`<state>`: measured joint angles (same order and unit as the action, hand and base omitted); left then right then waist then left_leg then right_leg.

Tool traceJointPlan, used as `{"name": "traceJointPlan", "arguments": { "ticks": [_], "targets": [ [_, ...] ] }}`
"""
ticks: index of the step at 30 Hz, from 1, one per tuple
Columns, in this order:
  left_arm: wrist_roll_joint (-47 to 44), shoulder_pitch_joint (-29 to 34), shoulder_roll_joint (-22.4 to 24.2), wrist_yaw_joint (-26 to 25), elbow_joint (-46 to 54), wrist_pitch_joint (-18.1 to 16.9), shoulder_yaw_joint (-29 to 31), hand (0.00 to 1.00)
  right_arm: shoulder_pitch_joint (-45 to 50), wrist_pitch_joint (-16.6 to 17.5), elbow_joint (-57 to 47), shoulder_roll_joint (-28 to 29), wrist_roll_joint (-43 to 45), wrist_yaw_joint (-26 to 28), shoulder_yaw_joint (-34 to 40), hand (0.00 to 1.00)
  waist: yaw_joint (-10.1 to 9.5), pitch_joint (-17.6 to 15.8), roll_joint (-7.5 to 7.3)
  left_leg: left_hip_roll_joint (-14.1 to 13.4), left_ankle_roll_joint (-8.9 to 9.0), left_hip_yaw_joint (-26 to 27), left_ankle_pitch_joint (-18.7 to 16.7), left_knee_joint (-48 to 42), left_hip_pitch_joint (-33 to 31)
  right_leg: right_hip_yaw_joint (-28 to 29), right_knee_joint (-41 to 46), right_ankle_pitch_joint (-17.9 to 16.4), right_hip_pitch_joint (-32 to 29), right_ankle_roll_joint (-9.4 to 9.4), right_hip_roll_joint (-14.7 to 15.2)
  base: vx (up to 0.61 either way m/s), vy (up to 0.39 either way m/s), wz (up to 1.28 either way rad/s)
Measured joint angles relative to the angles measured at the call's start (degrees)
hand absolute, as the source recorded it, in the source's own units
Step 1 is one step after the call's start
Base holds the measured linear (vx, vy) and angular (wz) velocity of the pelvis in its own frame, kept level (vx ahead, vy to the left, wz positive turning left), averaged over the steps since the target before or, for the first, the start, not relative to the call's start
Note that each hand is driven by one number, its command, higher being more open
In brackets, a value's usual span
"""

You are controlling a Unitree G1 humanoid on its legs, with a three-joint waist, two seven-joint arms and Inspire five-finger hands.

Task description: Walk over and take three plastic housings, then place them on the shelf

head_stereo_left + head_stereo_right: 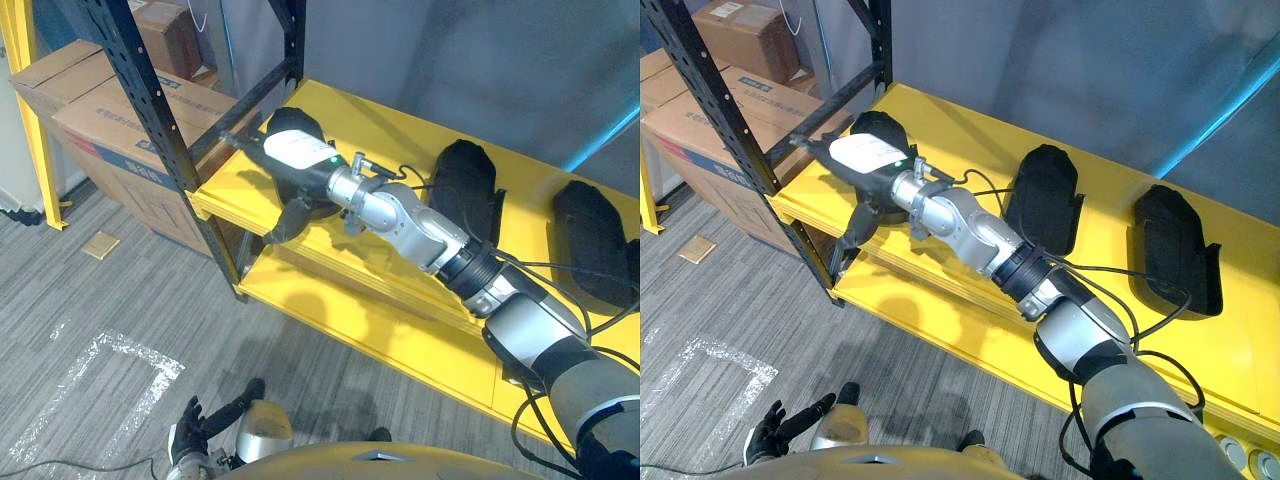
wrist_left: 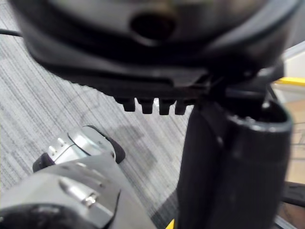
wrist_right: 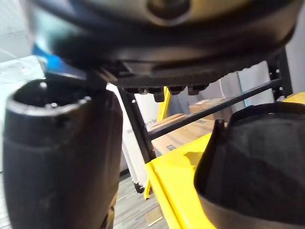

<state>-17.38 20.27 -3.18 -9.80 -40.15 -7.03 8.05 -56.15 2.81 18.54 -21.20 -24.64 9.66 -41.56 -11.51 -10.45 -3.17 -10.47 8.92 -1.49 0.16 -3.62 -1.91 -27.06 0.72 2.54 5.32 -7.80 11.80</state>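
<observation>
1. Resting on the upper board of the yellow metal shelf [image 1: 390, 125], three black, oval plastic housings lie in a row, well apart from one another: the left housing [image 1: 878, 128], the middle housing [image 1: 1045, 195] and the right housing [image 1: 1175, 245].
2. Black perforated steel uprights [image 1: 150, 100] frame the shelf. Closed brown cardboard boxes [image 1: 110, 120] stand on the grey carpet floor [image 1: 120, 290] beside it.
3. The left housing lies at the shelf's left end, under and just beyond the right hand [image 1: 300, 150], which reaches across the board from the right. Whether the palm touches the housing cannot be told.
4. On the right hand, the fingers [image 1: 238, 140] are stretched straight past the housing toward the upright. The thumb [image 1: 290, 220] is spread away from them and hangs over the board's front edge. Nothing is clasped. In the right wrist view, a strip of yellow board separates the thumb from the housing's rim.
5. The left hand [image 1: 190, 432] hangs low above the floor, its fingers loosely spread, holding nothing.
</observation>
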Motion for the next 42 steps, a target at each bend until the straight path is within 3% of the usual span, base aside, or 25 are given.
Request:
{"name": "traceJointPlan", "arguments": {
  "ticks": [10, 20, 32, 33, 42],
  "targets": [
    [0.0, -0.1, 0.0, 0.1, 2.4, 1.3, -0.3, 1.00, -2.3, -3.6, 5.0, -1.9, 0.1, 0.0, 4.0, 1.00, -0.94, -2.2, 0.19, 0.0, -0.05, -0.2, 0.1, -0.3, 0.3, -0.3, 0.2, -0.2, 0.6, -0.04, 0.0, 0.00, 0.000, 0.00],
    [0.0, -1.0, -2.4, 9.3, 3.6, 7.0, 0.2, 1.00, -3.4, -2.2, 6.6, -3.3, 0.2, 4.2, 4.4, 1.00, -0.80, -3.7, 0.78, -0.1, -0.05, 0.8, 0.1, -0.2, 0.4, 0.8, 0.6, -0.2, -0.3, -0.02, 0.1, 0.00, 0.004, -0.04],
    [-0.1, -3.0, -2.4, 11.1, 1.9, 6.8, 1.5, 1.00, -3.7, -2.6, 6.6, -3.7, -2.0, 8.9, 4.3, 1.00, -0.52, -5.5, 1.34, -0.2, -0.08, 1.8, 0.1, -0.3, 0.5, 2.1, 2.0, -0.4, -1.8, 0.17, 0.4, -0.01, 0.001, -0.05],
    [-0.1, -3.0, -2.3, 11.2, 1.9, 6.8, 1.5, 1.00, -3.7, -2.6, 6.6, -3.7, -2.0, 9.0, 4.2, 0.00, -0.52, -5.5, 1.36, -0.2, -0.08, 1.8, 0.1, -0.3, 0.5, 2.1, 2.0, -0.4, -1.8, 0.17, 0.4, 0.00, 0.000, 0.00],
    [-0.4, -3.0, -2.2, 11.2, 1.8, 6.1, 1.5, 1.00, -5.5, -2.5, 8.6, -3.7, -2.0, 9.0, 3.2, 0.00, -0.53, -5.8, 1.46, -0.2, -0.09, 1.8, 0.1, -0.3, 0.4, 2.1, 2.1, -0.5, -1.8, 0.15, 0.4, 0.00, 0.000, 0.00]
  ]
}}
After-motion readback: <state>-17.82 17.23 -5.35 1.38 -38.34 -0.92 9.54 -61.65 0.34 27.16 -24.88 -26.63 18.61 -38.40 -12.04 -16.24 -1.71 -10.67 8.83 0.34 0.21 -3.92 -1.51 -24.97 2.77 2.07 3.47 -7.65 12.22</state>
